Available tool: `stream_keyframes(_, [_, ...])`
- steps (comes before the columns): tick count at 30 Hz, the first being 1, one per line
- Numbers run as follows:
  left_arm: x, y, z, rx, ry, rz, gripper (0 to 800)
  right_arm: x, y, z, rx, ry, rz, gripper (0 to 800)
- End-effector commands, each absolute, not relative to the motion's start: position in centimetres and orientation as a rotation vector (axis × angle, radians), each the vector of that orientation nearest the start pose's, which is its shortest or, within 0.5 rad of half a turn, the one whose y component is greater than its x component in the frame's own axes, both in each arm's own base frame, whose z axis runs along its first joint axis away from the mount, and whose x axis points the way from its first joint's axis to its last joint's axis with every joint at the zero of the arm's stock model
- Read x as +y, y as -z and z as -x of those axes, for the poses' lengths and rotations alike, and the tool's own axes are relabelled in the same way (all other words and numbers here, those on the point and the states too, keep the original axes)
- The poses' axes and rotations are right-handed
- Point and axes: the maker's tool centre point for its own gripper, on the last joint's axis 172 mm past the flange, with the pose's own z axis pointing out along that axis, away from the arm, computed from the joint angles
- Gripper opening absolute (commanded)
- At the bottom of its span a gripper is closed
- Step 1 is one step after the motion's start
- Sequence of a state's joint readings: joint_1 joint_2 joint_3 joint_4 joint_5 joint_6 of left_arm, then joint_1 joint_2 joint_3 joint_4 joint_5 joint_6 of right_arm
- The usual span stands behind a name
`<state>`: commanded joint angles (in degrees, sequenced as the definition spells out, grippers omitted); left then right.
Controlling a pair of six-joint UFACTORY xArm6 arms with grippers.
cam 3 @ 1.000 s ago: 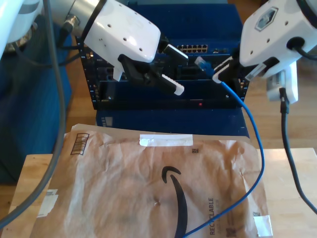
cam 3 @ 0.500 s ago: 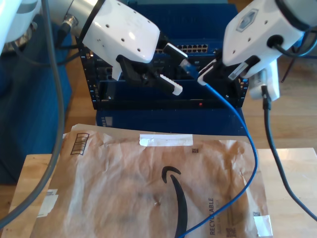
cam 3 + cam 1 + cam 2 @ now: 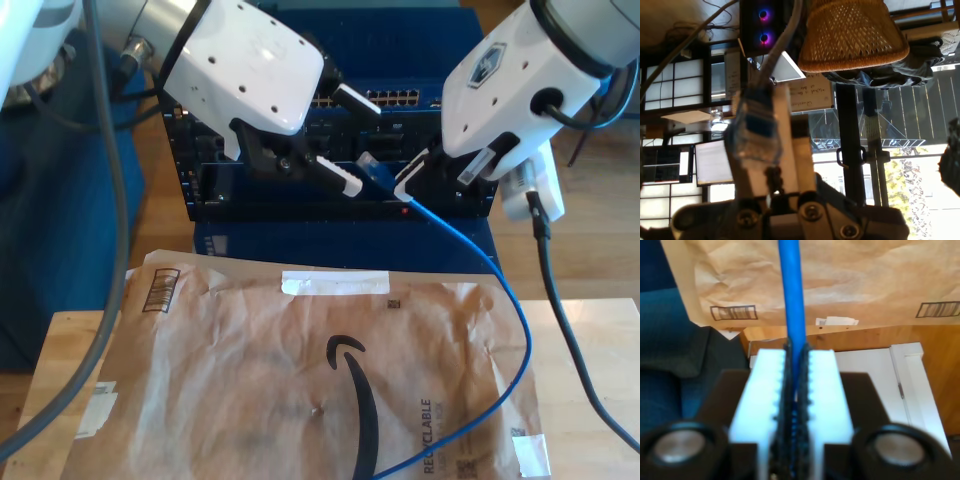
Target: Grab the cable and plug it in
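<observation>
Soft daylight, blurred wrist close-ups

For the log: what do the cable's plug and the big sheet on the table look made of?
Plug: clear, glossy plastic with a blue tint, since light passes through it. Sheet: brown kraft paper, matte and creased, seemingly a mailer, going by its printed "RECYCLABLE".

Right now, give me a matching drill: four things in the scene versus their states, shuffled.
Things:
1. plug
2. my second claw
3. paper mailer
4. my first claw

States:
A. open
B. lying flat on the table
C. shut on the blue cable
D. clear-blue, at the cable's raised end

Pairs: 1-D, 2-C, 3-B, 4-A
</observation>
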<state>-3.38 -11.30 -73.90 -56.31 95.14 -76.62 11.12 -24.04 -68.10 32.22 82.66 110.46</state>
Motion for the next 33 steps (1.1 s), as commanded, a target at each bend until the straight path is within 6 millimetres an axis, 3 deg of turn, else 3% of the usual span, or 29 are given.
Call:
stream_keyframes(9, [-25.0, -44.5, -34.6, 1.256, 0.986, -1.954, 797, 21.0, -42.7, -34.8, 2.061, -0.590, 1.729, 6])
stream_keyframes(18, [-25.0, -43.8, -34.3, 1.258, 1.005, -1.952, 651, 21.0, -42.6, -34.7, 2.061, -0.591, 1.731, 6])
stream_keyframes(23, [-25.0, -43.7, -34.3, 1.260, 1.006, -1.950, 649, 21.0, -42.4, -34.7, 2.064, -0.594, 1.732, 7])
stream_keyframes(25, [-25.0, -43.7, -34.3, 1.262, 1.007, -1.949, 610, 21.0, -42.3, -34.8, 2.065, -0.596, 1.732, 6])
stream_keyframes(26, [-25.0, -43.8, -34.4, 1.263, 1.004, -1.948, 557, 21.0, -42.3, -34.8, 2.065, -0.596, 1.732, 6])
stream_keyframes(27, [-24.8, -43.7, -34.6, 1.271, 0.992, -1.943, 380, 21.0, -42.3, -34.8, 2.065, -0.596, 1.732, 6])
stream_keyframes(28, [-24.8, -43.6, -34.6, 1.279, 0.978, -1.930, 95, 21.0, -42.3, -34.8, 2.065, -0.596, 1.732, 7])
stream_keyframes(29, [-24.5, -43.2, -34.8, 1.299, 0.949, -1.904, 15, 21.0, -42.3, -34.8, 2.065, -0.596, 1.732, 7])
stream_keyframes(31, [-24.0, -42.6, -36.5, 1.319, 0.832, -1.868, 8, 21.0, -42.3, -34.8, 2.067, -0.597, 1.732, 6])
stream_keyframes(33, [-23.8, -42.4, -36.8, 1.315, 0.808, -1.867, 7, 21.0, -42.2, -34.8, 2.068, -0.598, 1.732, 7])
